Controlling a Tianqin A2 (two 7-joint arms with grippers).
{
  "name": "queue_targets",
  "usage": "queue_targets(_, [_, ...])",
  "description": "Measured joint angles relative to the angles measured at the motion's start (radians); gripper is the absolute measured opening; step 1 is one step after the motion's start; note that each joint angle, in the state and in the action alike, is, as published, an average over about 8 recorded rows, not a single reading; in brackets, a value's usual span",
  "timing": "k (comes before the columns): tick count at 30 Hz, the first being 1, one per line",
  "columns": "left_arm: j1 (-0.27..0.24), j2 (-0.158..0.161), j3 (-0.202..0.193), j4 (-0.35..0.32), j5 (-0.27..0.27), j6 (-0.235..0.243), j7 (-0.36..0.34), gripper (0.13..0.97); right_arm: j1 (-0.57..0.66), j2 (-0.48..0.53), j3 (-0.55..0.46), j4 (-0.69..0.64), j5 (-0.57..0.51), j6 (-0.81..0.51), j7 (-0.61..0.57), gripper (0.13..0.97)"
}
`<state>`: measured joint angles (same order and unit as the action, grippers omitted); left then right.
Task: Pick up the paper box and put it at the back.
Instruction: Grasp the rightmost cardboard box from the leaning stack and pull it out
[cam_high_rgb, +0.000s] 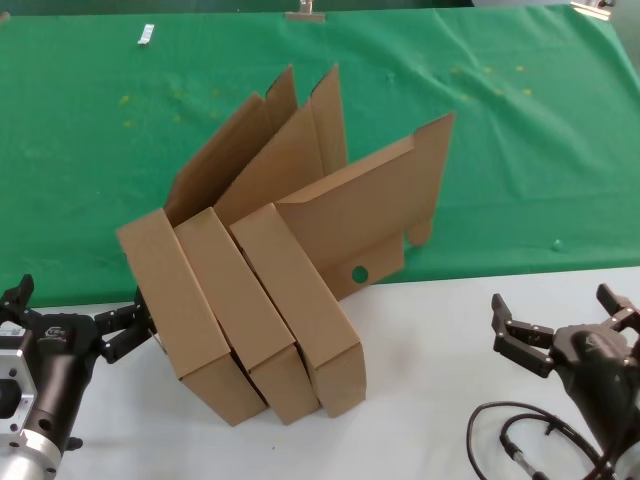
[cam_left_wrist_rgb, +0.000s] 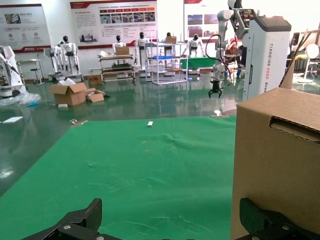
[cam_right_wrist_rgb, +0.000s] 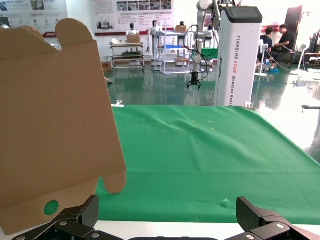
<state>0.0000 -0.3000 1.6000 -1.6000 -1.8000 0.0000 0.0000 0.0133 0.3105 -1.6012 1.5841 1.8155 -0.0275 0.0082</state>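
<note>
Three alike brown paper boxes stand side by side with their lids up, across the edge between the white tabletop (cam_high_rgb: 430, 400) and the green cloth (cam_high_rgb: 520, 120): a left box (cam_high_rgb: 175, 300), a middle box (cam_high_rgb: 245, 310) and a right box (cam_high_rgb: 300, 300). The right box's lid has a round hole (cam_high_rgb: 359, 273). My left gripper (cam_high_rgb: 78, 310) is open and empty, one finger close beside the left box, which also shows in the left wrist view (cam_left_wrist_rgb: 280, 160). My right gripper (cam_high_rgb: 555, 310) is open and empty over the tabletop, to the right of the boxes. The right box's lid (cam_right_wrist_rgb: 55, 115) shows in the right wrist view.
A small white item (cam_high_rgb: 146, 34) lies on the far left of the cloth. A metal clip (cam_high_rgb: 305, 12) sits at the cloth's far edge. A black cable (cam_high_rgb: 520, 440) loops on the tabletop by my right arm. The cloth stretches wide behind the boxes (cam_left_wrist_rgb: 140, 165).
</note>
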Motion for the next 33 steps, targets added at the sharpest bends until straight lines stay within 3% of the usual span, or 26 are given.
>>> queue_targets(16, [0.0, 0.0, 0.0, 0.0, 0.0, 0.0, 0.0, 0.957, 0.0, 0.0, 0.0, 0.0, 0.0, 0.0, 0.0, 0.966])
queue_targets(28, [0.0, 0.0, 0.0, 0.0, 0.0, 0.0, 0.0, 0.892, 0.0, 0.0, 0.0, 0.0, 0.0, 0.0, 0.0, 0.966])
queue_targets(33, [0.0, 0.0, 0.0, 0.0, 0.0, 0.0, 0.0, 0.811, 0.0, 0.0, 0.0, 0.0, 0.0, 0.0, 0.0, 0.966])
